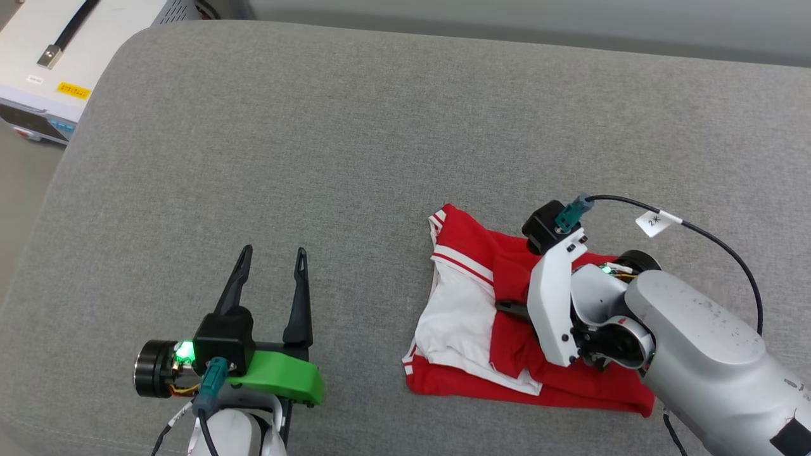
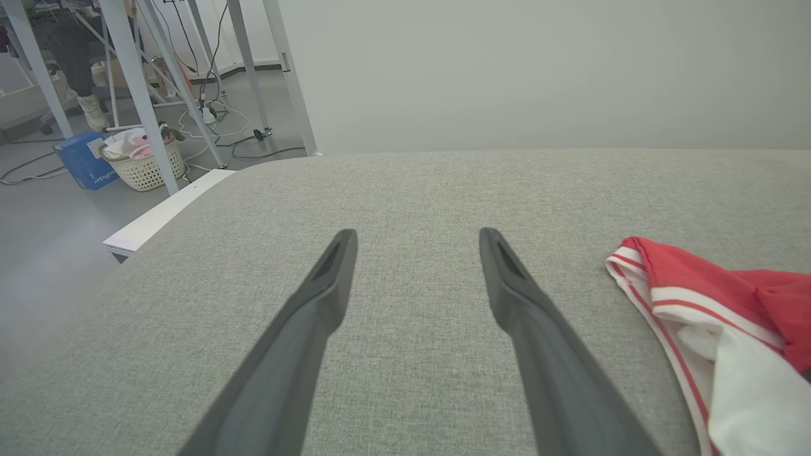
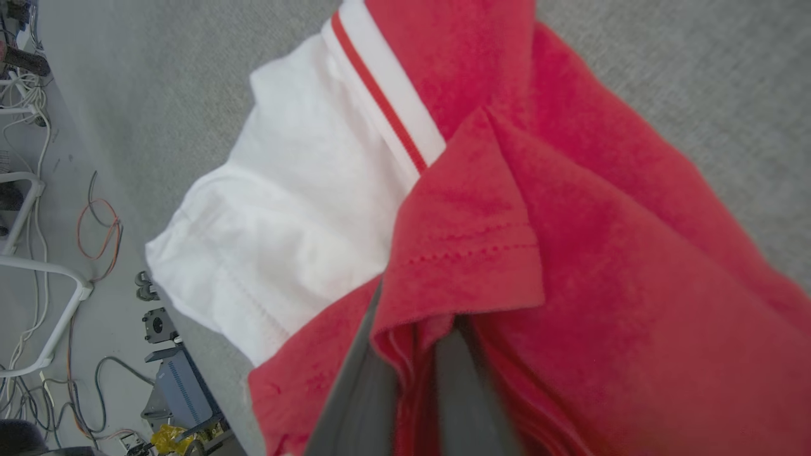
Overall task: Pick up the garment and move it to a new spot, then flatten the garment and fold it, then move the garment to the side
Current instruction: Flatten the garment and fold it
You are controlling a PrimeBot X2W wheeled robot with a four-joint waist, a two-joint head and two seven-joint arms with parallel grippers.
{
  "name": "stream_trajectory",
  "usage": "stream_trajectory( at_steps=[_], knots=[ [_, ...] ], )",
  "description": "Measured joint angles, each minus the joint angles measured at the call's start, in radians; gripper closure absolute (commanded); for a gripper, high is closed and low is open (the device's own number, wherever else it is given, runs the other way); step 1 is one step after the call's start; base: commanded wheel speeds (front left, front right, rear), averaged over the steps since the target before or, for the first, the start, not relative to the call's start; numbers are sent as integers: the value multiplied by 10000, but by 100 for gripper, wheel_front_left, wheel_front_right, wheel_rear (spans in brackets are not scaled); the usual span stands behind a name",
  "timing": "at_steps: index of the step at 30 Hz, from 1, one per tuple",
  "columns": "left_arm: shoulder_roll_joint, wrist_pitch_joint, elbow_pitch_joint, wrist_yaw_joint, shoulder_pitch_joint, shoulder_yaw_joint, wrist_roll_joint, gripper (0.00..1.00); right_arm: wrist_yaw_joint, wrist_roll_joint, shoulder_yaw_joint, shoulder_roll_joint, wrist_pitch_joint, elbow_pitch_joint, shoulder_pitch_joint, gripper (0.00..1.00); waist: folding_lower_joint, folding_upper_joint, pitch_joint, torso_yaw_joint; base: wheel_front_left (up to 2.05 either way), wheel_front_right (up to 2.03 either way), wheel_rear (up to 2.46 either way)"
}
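The garment (image 1: 481,316), a red shirt with white sleeves and striped trim, lies loosely folded on the grey cushion at the right; its letters and number are hidden in the folds. My right gripper (image 1: 510,308) reaches into the bundle from the right. In the right wrist view its two dark fingers (image 3: 361,392) pinch a fold of the garment's red cloth (image 3: 469,253), so the right gripper (image 3: 412,335) is shut on it. My left gripper (image 1: 272,256) rests open at the lower left, apart from the shirt. Between the left gripper's (image 2: 418,237) spread fingers lies bare cushion, and the garment's striped edge (image 2: 684,304) shows at the right.
The grey cushion (image 1: 317,158) spreads wide to the left of and beyond the shirt. A white box-like device (image 1: 57,69) stands past its far left corner. In the left wrist view, white frame legs (image 2: 136,95) and a basket (image 2: 142,161) stand on the floor beyond the cushion.
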Motion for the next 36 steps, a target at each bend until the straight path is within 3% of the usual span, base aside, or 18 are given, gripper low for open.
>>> stream_trajectory(
  at_steps=[1, 2, 3, 4, 11, 19, 26, 36],
  knots=[
    [0, 0, 12, 0, 1, 17, 0, 0, 0, 29, 59, -6, -155, 6, -12, 84, 0, 0, -15, -23, 0, 0, 0],
    [-2, 0, 27, 0, 2, 29, 0, 0, 0, 71, 148, -23, -339, -6, -16, 60, 0, 0, -44, -46, 0, 0, 0],
    [-4, 0, 42, 0, 4, 48, 0, 0, 2, 105, 222, -50, -529, -38, -16, 5, 0, 0, -82, -70, 0, 0, 0],
    [-4, 0, 56, 0, 7, 63, 2, 0, 0, 130, 265, -88, -729, -98, -16, 0, 0, 0, -121, -90, 0, 0, 0],
    [-4, 0, 71, -8, 35, 245, 33, 0, -2, 130, 115, -1051, -2895, -1093, 8, 0, 0, 0, -494, -306, 0, 0, 0],
    [4, 2, -19, -48, 228, 408, 121, 0, -2, -1569, -1967, -1513, -6330, -1018, 401, 0, 0, 0, -887, -718, 0, 0, 0],
    [10, 0, -84, -63, 485, 493, 176, 0, -2, -3515, -4188, -1007, -8284, -746, 1524, 0, 0, 0, -1246, -1037, 0, 0, 0],
    [13, 0, -309, -104, 785, 497, 178, 0, -2, -5789, -7338, 500, -8715, -2360, 3972, 0, 0, 0, -1618, -1313, 0, 0, 0]
  ],
)
